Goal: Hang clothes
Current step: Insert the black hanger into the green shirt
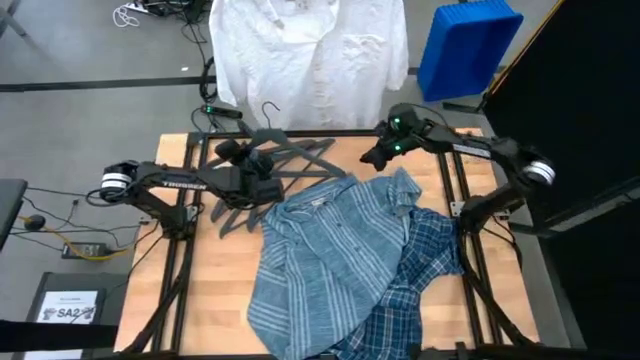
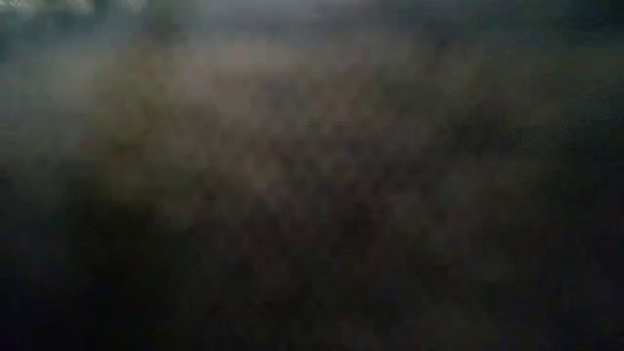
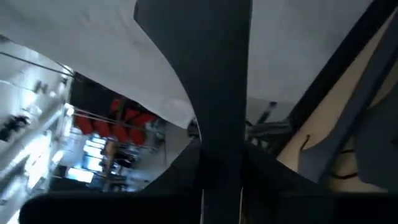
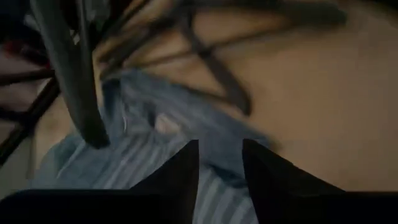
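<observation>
— Clothes: where were they, starting with the biggest thing in sight?

— The wooden table was the biggest thing. Two shirts lay crumpled on it. Past its far edge the white shirt hung spread out, collar up, off the table altogether.

— And the two on the table?

— The striped shirt sprawled across the middle, with its collar towards the far side. The plaid shirt lay against its right side, partly tucked under it and reaching the table's near edge.

— Anything else of size?

— A blue bin stood on the floor beyond the far right corner. A loose heap of dark hangers sat on the far left part of the table, just beside the striped collar.

— The arms?

— The left gripper was raised above that heap. In its wrist view the fingers were clamped on one hanger, the dark bar running straight up between them. The right gripper hovered at the far side of the table near the striped collar, with its fingers apart, holding nothing and striped cloth showing through the gap.

— The low camera?

— It gave only a dark blur, so I could tell nothing from it
</observation>
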Robot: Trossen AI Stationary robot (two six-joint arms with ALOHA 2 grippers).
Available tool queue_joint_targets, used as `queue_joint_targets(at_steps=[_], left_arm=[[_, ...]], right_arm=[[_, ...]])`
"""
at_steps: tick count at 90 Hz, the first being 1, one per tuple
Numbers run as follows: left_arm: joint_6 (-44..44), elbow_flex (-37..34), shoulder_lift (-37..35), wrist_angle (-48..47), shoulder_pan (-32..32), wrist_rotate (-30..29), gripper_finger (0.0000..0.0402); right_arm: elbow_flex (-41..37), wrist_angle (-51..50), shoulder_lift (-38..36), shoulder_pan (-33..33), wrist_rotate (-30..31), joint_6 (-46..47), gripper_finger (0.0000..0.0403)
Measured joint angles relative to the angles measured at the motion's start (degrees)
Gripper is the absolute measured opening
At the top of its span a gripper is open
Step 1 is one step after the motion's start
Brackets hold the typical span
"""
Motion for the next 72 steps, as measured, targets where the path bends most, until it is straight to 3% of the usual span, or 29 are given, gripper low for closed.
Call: queue_joint_targets(at_steps=[10, 23, 44, 72], left_arm=[[-0.09, 0.00, 0.00, -0.50, -0.24, -0.32, 0.0056], [0.00, 0.00, 0.00, -0.34, -0.33, 0.36, 0.0056], [4.23, 0.00, 0.48, 3.93, -0.30, 1.72, 0.0056], [7.80, 0.00, 0.44, 7.45, -0.30, 2.10, 0.0056]], right_arm=[[-0.02, 3.18, 5.78, 0.77, -4.35, -5.03, 0.0135], [-0.02, 8.63, 9.69, 2.68, -4.05, -5.27, 0.0171], [0.00, 11.92, 12.59, 5.09, 6.29, 3.41, 0.0222], [0.02, 10.70, 12.73, 8.31, 9.89, 2.00, 0.0230]])
